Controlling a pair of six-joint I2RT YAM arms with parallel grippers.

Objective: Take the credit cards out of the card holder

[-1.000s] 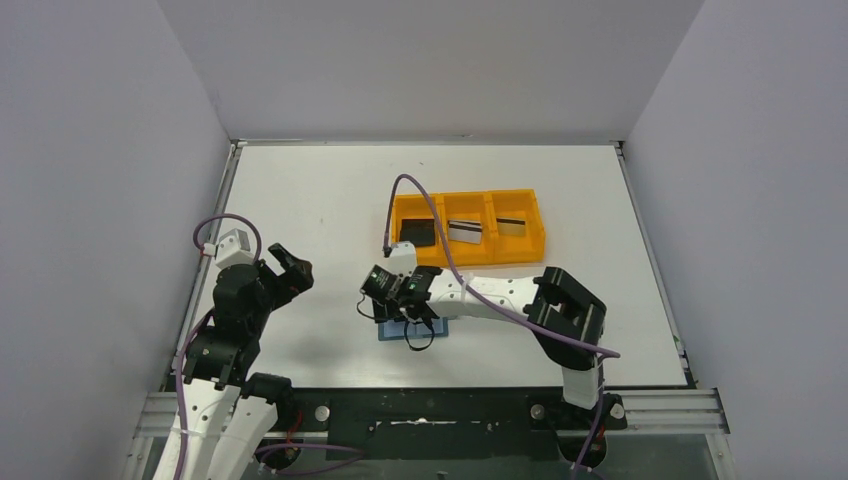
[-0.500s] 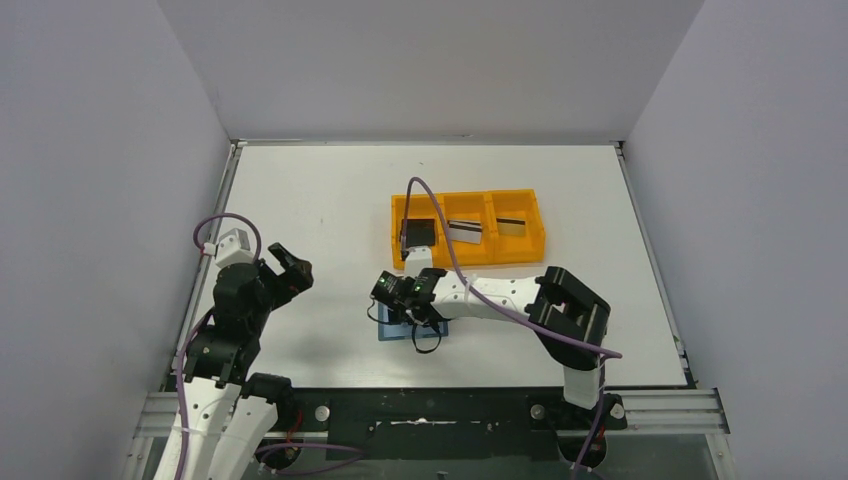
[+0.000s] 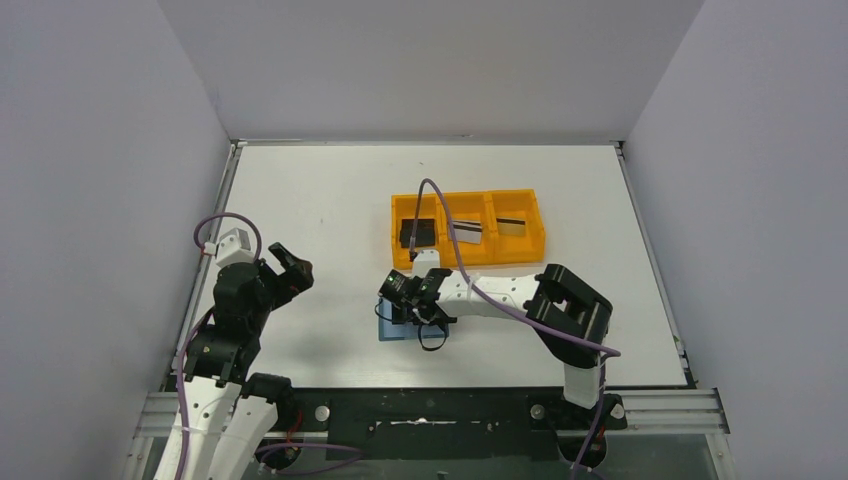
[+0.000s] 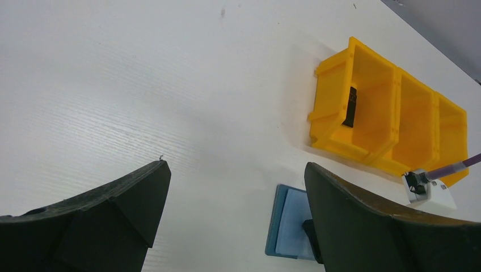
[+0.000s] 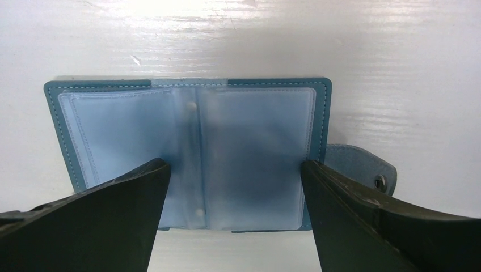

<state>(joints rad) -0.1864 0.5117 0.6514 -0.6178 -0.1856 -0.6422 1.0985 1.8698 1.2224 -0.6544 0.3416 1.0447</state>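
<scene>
The teal-blue card holder lies open and flat on the table, clear pockets up and snap tab to its right. No card shows in its pockets. My right gripper is open and hovers right over it, one finger on each side. In the top view the card holder is mostly hidden under the right gripper. A black card and two silver-grey cards lie in the orange tray. My left gripper is open and empty at the left. In its wrist view the card holder shows.
The orange three-compartment tray stands just behind the card holder and also shows in the left wrist view, with the black card leaning in its first compartment. A purple cable arcs over the tray. Walls close in the table on three sides.
My right gripper has shifted a little right and toward the near edge, settling lower over the card holder. Its cable has swung right over the tray. The left arm has not moved.
</scene>
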